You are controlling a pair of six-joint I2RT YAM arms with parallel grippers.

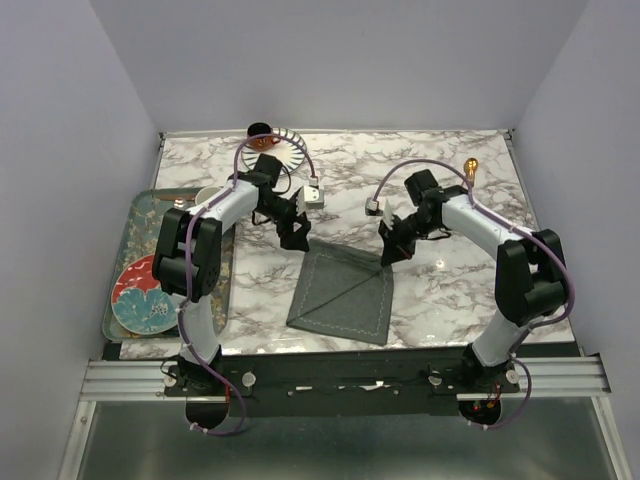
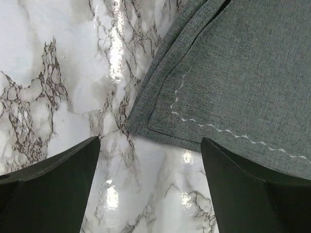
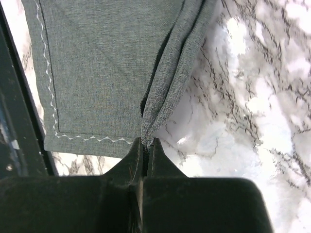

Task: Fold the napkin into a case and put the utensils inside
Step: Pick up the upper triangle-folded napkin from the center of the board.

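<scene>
The right gripper (image 3: pixel 146 144) pinches a corner of the napkin (image 3: pixel 97 68), seemingly lifted; left gripper (image 2: pixel 149 141) gapes above another.

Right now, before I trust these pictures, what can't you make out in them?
1. Top view: one utensil shows at the far right. A second is only partly visible, on the tray.
2. Pinched corner of the napkin: in the right wrist view it is hidden between the fingers of the shut right gripper.
3. Rest of the napkin: in the left wrist view it is cut off by the right edge, beyond the open left gripper.
4. What lies on the tray: in the top view it is partly covered by the left arm.
</scene>
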